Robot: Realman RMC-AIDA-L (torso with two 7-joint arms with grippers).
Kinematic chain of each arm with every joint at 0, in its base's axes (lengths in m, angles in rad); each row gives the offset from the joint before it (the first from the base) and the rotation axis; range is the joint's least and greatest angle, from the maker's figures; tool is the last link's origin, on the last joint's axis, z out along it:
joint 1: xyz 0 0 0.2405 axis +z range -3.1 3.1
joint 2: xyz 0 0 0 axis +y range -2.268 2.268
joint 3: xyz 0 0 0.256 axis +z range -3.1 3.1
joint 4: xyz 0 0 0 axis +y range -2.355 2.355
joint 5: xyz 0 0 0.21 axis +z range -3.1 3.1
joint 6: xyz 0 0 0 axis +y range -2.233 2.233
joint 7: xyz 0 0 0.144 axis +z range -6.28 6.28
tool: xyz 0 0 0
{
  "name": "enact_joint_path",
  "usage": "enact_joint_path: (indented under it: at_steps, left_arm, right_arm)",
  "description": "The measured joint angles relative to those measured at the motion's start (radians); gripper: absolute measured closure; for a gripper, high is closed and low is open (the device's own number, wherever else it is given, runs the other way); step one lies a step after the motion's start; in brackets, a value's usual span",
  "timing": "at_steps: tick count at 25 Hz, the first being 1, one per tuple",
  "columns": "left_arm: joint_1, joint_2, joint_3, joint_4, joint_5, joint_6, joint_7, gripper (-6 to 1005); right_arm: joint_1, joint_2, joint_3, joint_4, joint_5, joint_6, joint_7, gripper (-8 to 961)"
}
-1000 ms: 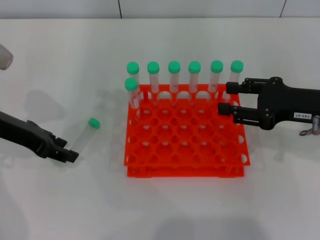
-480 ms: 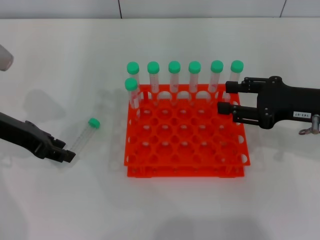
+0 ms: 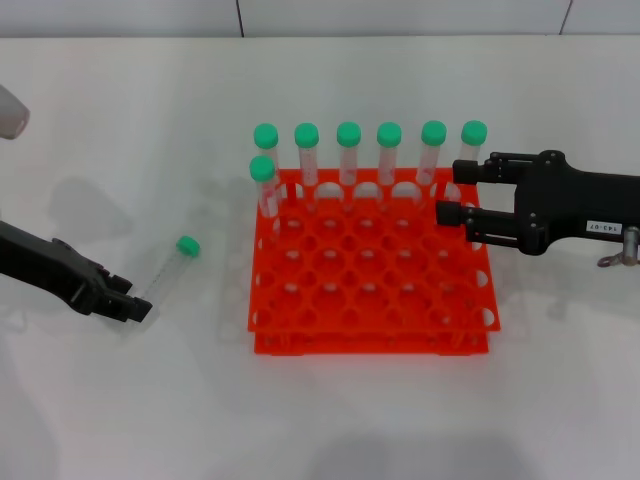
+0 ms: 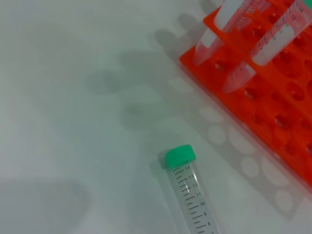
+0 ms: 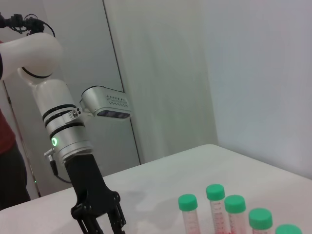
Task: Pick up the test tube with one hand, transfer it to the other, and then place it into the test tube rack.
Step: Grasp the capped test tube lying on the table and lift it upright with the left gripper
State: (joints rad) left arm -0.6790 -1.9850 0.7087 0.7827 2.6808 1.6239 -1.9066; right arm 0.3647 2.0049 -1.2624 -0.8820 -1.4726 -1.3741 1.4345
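— Where's the test tube [image 3: 168, 269]?
— Flat on the table [image 3: 120, 130], left of the orange rack [image 3: 370, 262], just off the left gripper [image 3: 138, 303]; that gripper is part open.
— The right gripper [image 3: 452, 193]?
— Spread apart, holding nothing, over the rack's right edge

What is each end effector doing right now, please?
Left end effector: by the lying test tube's base, empty; part open.
Right end effector: open, empty, over the test tube rack's right edge.

The left pincer [image 3: 138, 307] is reaching in low from the left edge, its fingers about half open. The right pincer [image 3: 452, 192] is hovering at right, jaws standing apart.
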Motion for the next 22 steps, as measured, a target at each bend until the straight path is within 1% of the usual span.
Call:
enact_joint_path:
  at_steps: [15, 22]
  left_arm:
    - [-0.001, -0.008, 0.016, -0.003, -0.002, -0.009, 0.008, 529]
    - [0.001, -0.009, 0.026, -0.009, -0.002, -0.009, 0.011, 582]
  right_arm:
    - [0.0, 0.0, 0.0, 0.0, 0.0, 0.003, 0.0, 379]
    - [0.0, 0.0, 0.0, 0.0, 0.0, 0.003, 0.0, 379]
